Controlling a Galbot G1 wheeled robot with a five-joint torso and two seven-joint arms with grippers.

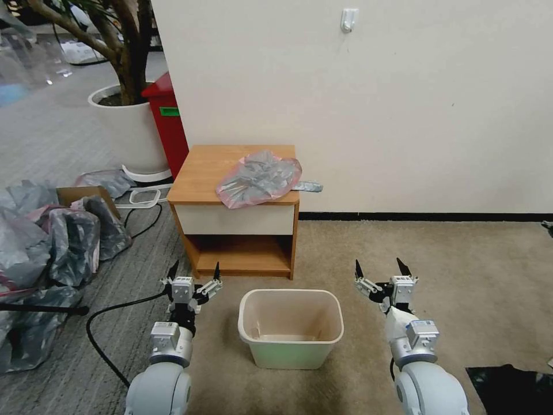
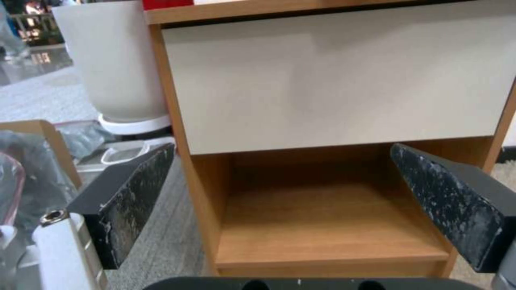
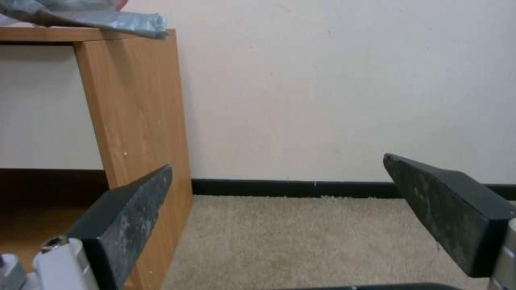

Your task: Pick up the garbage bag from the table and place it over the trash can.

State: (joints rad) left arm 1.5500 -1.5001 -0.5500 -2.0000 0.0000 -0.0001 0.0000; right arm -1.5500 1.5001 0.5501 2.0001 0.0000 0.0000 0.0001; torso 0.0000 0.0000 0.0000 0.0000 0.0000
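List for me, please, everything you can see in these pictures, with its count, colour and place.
garbage bag: one, grey with pink rim, on the table top, a strip overhanging its right edge
table: one, orange-brown, white drawer front, against the wall
trash can: one, cream-beige, on the carpet before the table
red bin: one, behind the table's left corner
plant pot: one, white, beside the red bin
heaped bags: several, grey, on the floor at left
cable: one, black, on the floor
wall hook: one, white
left claw: open, left of the trash can
right claw: open, right of the trash can
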